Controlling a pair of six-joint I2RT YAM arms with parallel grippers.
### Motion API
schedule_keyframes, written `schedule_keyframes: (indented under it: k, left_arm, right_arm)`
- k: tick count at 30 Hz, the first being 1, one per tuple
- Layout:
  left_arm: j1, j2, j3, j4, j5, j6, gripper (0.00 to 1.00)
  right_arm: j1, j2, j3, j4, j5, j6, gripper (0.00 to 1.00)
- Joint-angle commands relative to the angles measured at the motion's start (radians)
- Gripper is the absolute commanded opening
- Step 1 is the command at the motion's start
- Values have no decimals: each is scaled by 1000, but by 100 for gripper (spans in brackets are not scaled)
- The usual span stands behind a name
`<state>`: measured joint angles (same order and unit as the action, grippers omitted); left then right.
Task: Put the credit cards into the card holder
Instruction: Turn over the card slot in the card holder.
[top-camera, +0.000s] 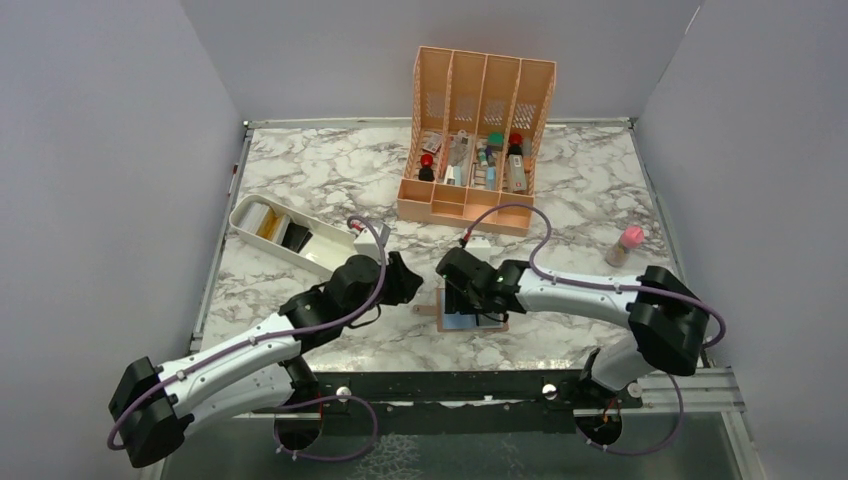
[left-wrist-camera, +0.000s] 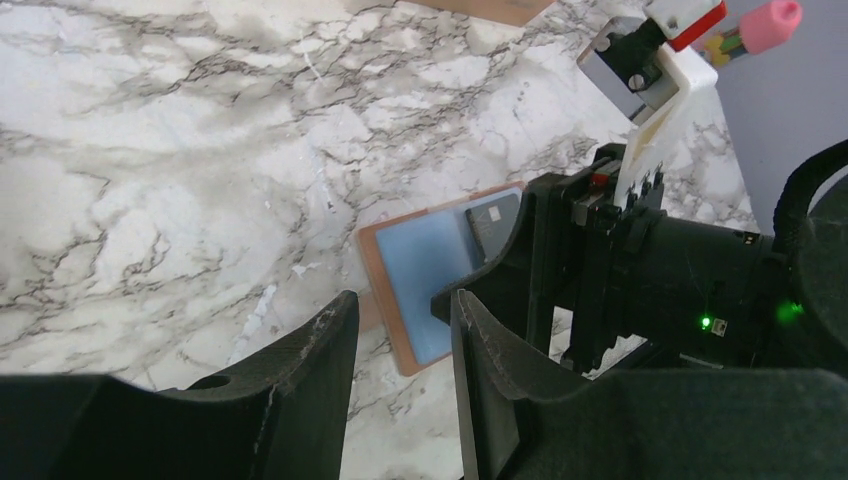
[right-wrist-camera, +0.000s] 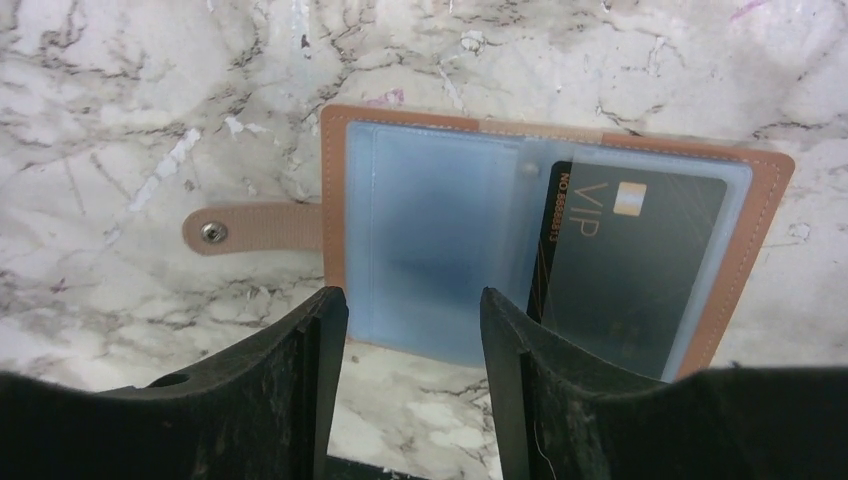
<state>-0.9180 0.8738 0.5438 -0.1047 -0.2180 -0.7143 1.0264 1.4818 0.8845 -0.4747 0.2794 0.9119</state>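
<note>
Find the card holder lying open and flat on the marble table, near the front edge between the two arms, light-blue inside up and snap tab stretched out to one side. Note a black card tucked, slightly askew, under the clear sleeve of one half. Read the right gripper, hovering straight above the holder, as spread and empty; likewise the left gripper, just beside the holder, fingers parted around nothing. Judging the step as seating that card before fetching the next, push it square along the pocket's line rather than across it, pressing lightly to keep the holder from sliding on the smooth marble; steady the brown border with the other arm if needed. Fetch the rest, apparently a gold card and a dark card, from the white tray at the back left. Read "VIP" in gold on the black card, beside a small chip-like patch; along its edge "NO" and a run of digits, too small to make out with certainty.
</note>
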Motion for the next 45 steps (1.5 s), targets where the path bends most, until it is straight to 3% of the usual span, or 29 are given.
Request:
schedule_keyframes:
  k: [1,14,30,45]
  left_arm:
    - [2,-48,-38,-45,-42,-17,42]
    - [2,-98,-45,-79,-86,-9,42]
    - [2,-153,-1,-127,-135,2,42]
    - [1,-250,-17,-155,-165,-4,42]
  right_arm:
    - [14,88,56,-75,98,30,57]
    - [26,229,55,-28,69,17,59]
    - [39,92,119,-108,85,28,56]
    - [52,216,132,-82,85,33,55]
